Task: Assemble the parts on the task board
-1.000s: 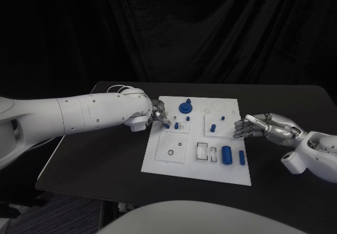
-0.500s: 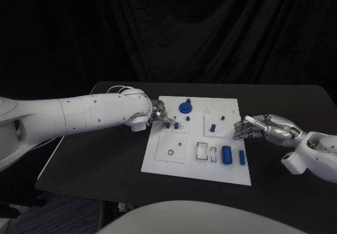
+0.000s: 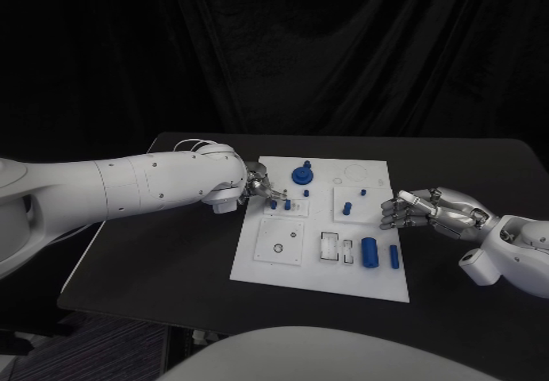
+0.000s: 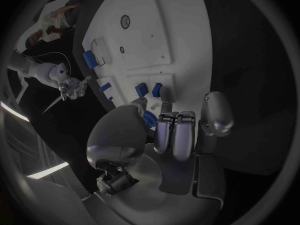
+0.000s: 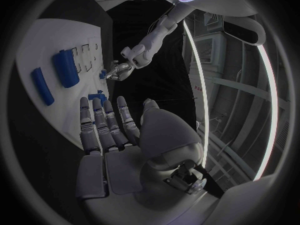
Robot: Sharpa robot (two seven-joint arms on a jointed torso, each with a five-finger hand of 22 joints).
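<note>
The white task board (image 3: 258, 266) lies mid-table. My left hand (image 3: 254, 189) hovers at its left edge, fingertips right beside two small blue pegs (image 3: 280, 204) standing in a narrow oblong block. In the left wrist view the fingers (image 4: 175, 127) reach toward those pegs (image 4: 149, 90), and another blue piece (image 4: 149, 119) shows by the thumb tip; whether it is pinched is unclear. My right hand (image 3: 417, 208) hangs at the board's right edge with fingers spread and nothing in it (image 5: 109, 122). A blue knob (image 3: 303, 174) stands at the far end, and a thick blue cylinder (image 3: 370, 251) lies near the front.
A slim blue cylinder (image 3: 393, 255) lies beside the thick one. A short peg (image 3: 347, 209) stands in the right block. A square plate with a ring hole (image 3: 280, 242) and white slots (image 3: 332, 246) sit at the front. Bare black table (image 3: 160, 262) surrounds the board.
My left hand's fingertips have drawn back slightly from the two pegs. The right hand has stayed in place, its fingers still spread.
</note>
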